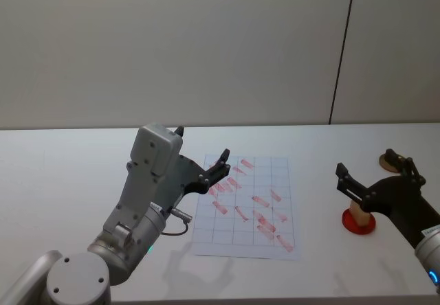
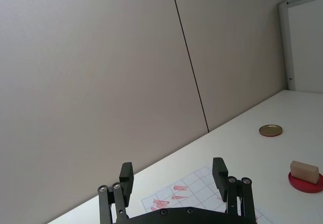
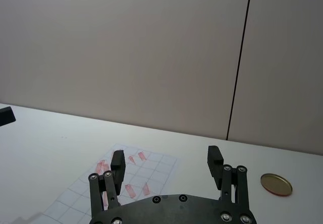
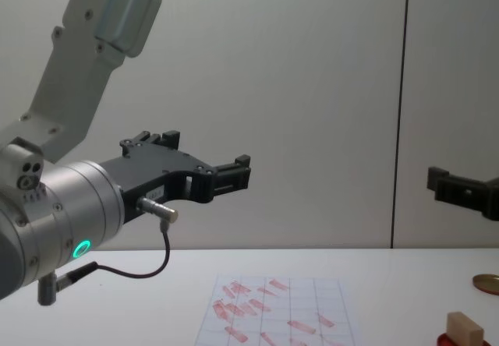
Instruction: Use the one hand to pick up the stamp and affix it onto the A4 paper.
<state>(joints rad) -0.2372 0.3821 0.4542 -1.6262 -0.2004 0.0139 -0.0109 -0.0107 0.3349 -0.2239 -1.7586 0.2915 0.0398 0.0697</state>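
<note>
Tan wooden stamp [image 1: 356,211] lies on the red pad [image 1: 359,225], right side of the white surface [image 1: 69,181] and well right of the A4 paper [image 1: 220,240]. A gold disc [image 2: 270,130] lies farther back.

Right gripper [image 3: 166,159]: jaws apart, nothing between them. In the head view it overlaps the stamp. The chest view puts it high above the surface, so it is judged clear of the block.

Left gripper [image 2: 173,167]: jaws apart, holding nothing, raised over the near-left part of the paper.

Handling, judged from appearance:
- Small solid block: light and rigid, so a firm pinch should not deform it.
- Smooth wood could slip if caught on an edge, so the pads should meet flat faces.
- Best hold looks to be across the two long side faces, upper half, keeping the fingertips clear of the pad and the inked underside.
- The underside may cling slightly to the pad, so a straight lift is advisable.
- The paper is thin and loose, so pressing straight down should avoid dragging it.
</note>
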